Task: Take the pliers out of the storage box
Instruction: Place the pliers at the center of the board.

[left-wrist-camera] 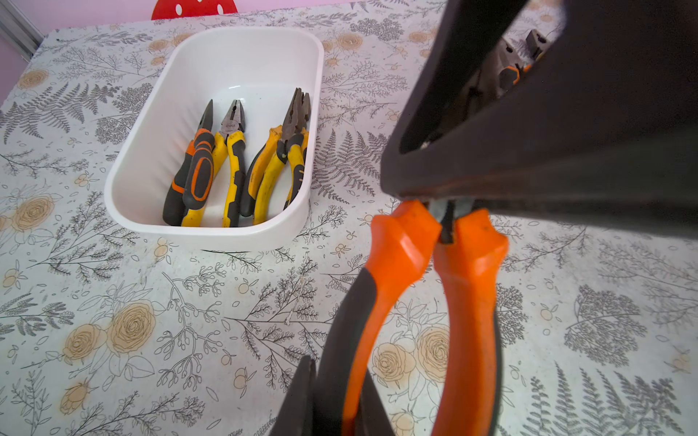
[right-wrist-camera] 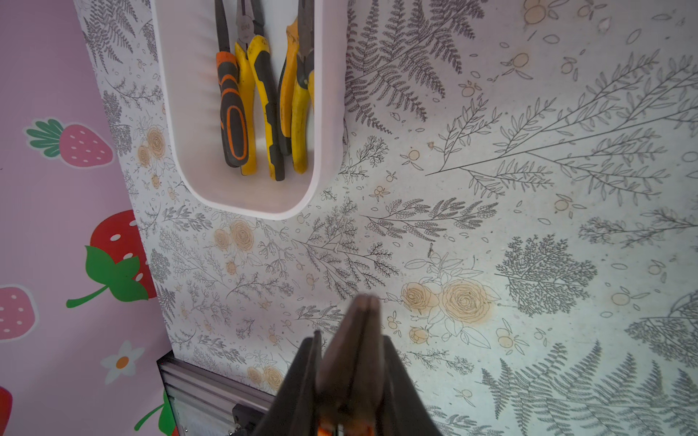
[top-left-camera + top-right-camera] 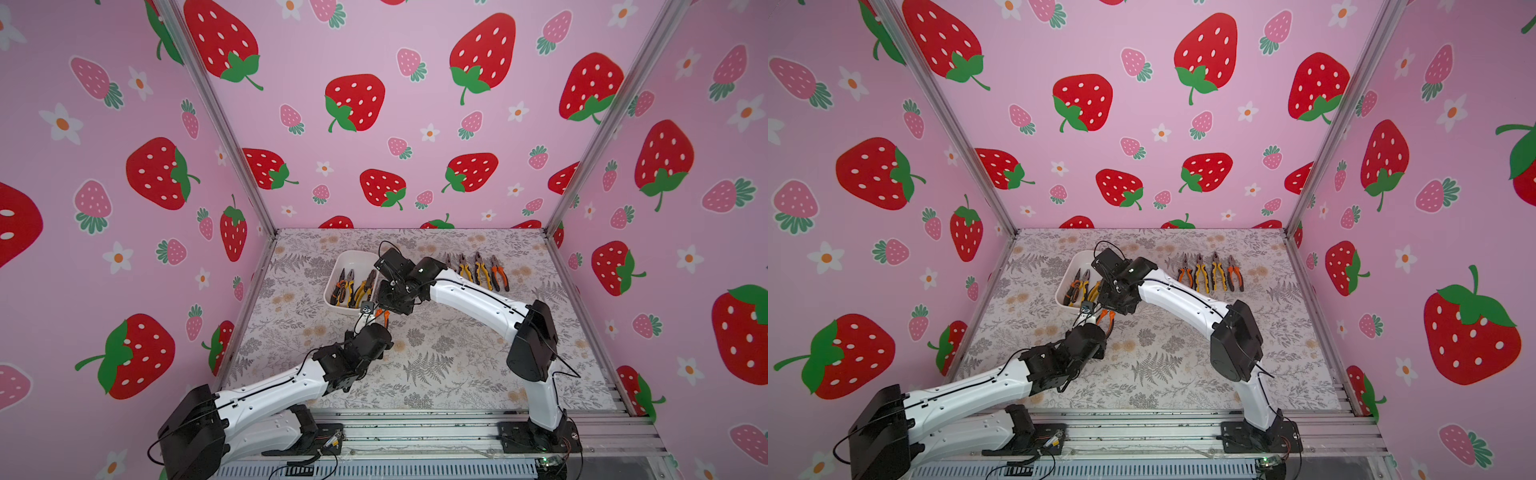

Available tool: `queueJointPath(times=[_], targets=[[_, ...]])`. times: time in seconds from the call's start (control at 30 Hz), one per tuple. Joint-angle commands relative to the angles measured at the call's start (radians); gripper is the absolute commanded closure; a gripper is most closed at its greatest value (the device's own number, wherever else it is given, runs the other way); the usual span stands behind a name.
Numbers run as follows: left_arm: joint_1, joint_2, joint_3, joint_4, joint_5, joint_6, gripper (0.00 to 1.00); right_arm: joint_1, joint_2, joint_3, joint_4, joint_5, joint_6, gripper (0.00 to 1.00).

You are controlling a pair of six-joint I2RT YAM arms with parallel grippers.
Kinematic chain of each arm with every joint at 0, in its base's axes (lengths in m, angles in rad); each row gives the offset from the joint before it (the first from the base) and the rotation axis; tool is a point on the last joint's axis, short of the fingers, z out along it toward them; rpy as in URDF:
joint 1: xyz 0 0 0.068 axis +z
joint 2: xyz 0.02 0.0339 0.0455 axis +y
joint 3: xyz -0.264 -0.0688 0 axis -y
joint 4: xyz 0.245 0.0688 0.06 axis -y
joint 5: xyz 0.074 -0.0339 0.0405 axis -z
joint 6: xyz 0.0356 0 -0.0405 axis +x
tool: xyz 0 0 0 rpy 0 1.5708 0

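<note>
Right gripper [image 2: 351, 336] is clamped on the dark nose of the orange-handled pliers [image 1: 400, 256], and the left gripper [image 3: 372, 316] is closed on the same pair's handles. So I see that pair held off the table [image 3: 436, 365] between both arms, just on the near side of the storage box [image 1: 211, 236] (by its right corner). The box sits left of centre, toward the far side.

In both top views the right arm's wrist hangs over the box's right edge and hides part of it. Through the left wrist camera the right gripper's black body blocks most of the table's far right.

My count:
- Four boxed pliers [image 1: 234, 162]: one orange-and-black and three yellow-and-black, with the two rightmost stacked.
- Four in the row of pliers [image 3: 1216, 272] lying at the far right, noses pointing far: orange at each end, yellow in the middle.
- One pair in the air, making nine in all.

A small stamp on one yellow pair's head is too small for me to read.
</note>
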Motion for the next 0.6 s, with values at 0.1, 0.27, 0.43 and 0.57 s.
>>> queueJointPath(times=[0.1,0.27,0.43,0.57], targets=[[-0.005,0.006,0.062,0.013,-0.033,0.018,1.00,0.013,-0.042,-0.035,-0.018,0.032,-0.031,1.00],[-0.005,-0.013,0.045,0.034,-0.011,0.031,0.88,0.013,-0.067,-0.063,-0.017,0.122,-0.072,1.00],[-0.005,-0.046,0.021,0.052,-0.002,0.038,0.47,-0.016,-0.108,-0.055,-0.070,0.276,-0.143,1.00],[-0.005,-0.052,0.016,0.054,-0.001,0.038,0.40,-0.093,-0.168,-0.083,-0.097,0.350,-0.223,1.00]])
